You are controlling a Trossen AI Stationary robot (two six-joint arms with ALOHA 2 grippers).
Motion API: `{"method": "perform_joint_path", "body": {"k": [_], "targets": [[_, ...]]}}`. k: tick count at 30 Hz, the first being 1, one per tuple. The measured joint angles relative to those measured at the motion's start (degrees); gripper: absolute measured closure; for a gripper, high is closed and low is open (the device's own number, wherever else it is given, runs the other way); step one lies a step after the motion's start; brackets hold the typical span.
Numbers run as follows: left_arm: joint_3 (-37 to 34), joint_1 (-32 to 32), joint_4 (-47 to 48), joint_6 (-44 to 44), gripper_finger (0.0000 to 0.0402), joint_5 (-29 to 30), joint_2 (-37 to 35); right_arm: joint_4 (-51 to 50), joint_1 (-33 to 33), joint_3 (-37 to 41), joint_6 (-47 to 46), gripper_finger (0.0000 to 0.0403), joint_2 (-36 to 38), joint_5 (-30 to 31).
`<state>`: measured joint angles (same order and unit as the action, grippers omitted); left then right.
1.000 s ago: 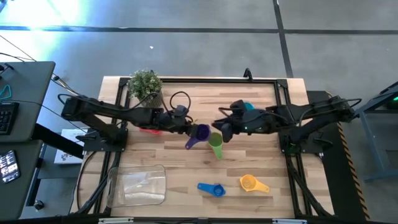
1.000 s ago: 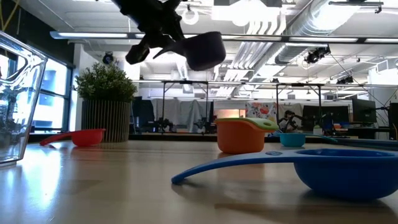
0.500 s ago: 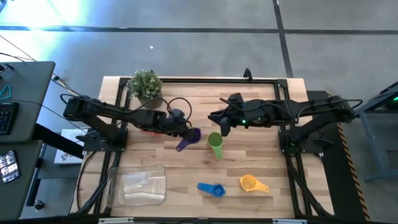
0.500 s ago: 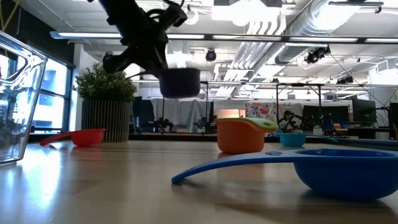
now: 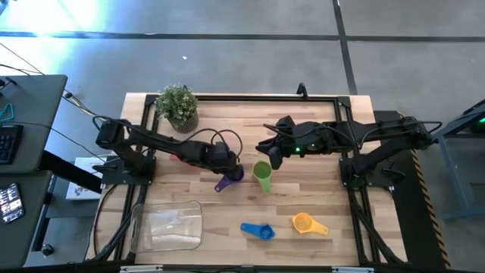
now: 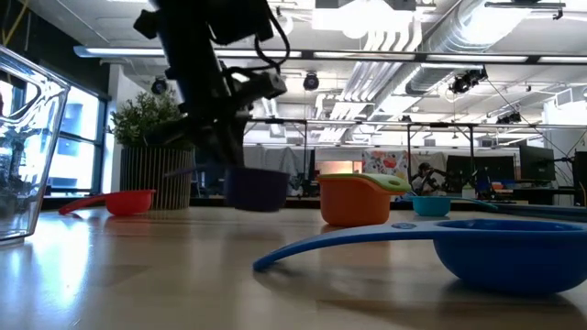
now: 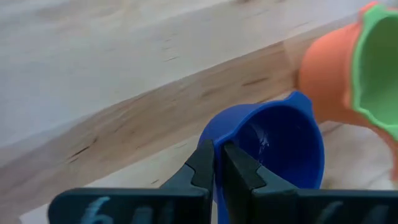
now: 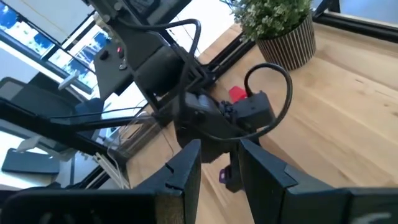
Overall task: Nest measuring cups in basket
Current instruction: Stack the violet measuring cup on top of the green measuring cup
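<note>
1 purple cup (image 5: 236, 174) pinched in left hand (image 5: 227, 176) beside green cup (image 5: 262, 171); right hand (image 5: 267, 153) parted, holding nothing.

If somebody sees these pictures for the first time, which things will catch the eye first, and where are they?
Near the table's middle, the left gripper is shut on the rim of the purple measuring cup, beside the green measuring cup that sits inside an orange one. The right gripper hangs empty, its fingers parted, just above that green cup. The clear basket lies empty at the front left corner, with the blue measuring cup and the yellow measuring cup along the front edge.
</note>
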<state>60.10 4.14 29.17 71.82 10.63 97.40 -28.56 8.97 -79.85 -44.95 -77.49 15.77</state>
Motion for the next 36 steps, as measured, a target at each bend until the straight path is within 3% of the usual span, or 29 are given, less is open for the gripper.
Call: {"method": "perform_joint_path", "body": {"k": [9, 25, 36], "targets": [[0.0, -0.8, -2.3, 0.1, 0.0389, -2.3, 1.8, -2.4, 0.0, 0.0, 0.4, 0.0302, 0.0, -0.2], [0.0, -4.8, -3.9, -2.0, 0.0317, -8.7, 1.8, -5.5, 0.0, 0.0, 1.0, 0.0302, 0.0, -0.2], [0.0, -6.1, -4.5, -3.2, 0.0287, -8.9, -1.9, -5.7, -1.2, 0.1, 4.7, 0.0302, 0.0, -0.2]]}}
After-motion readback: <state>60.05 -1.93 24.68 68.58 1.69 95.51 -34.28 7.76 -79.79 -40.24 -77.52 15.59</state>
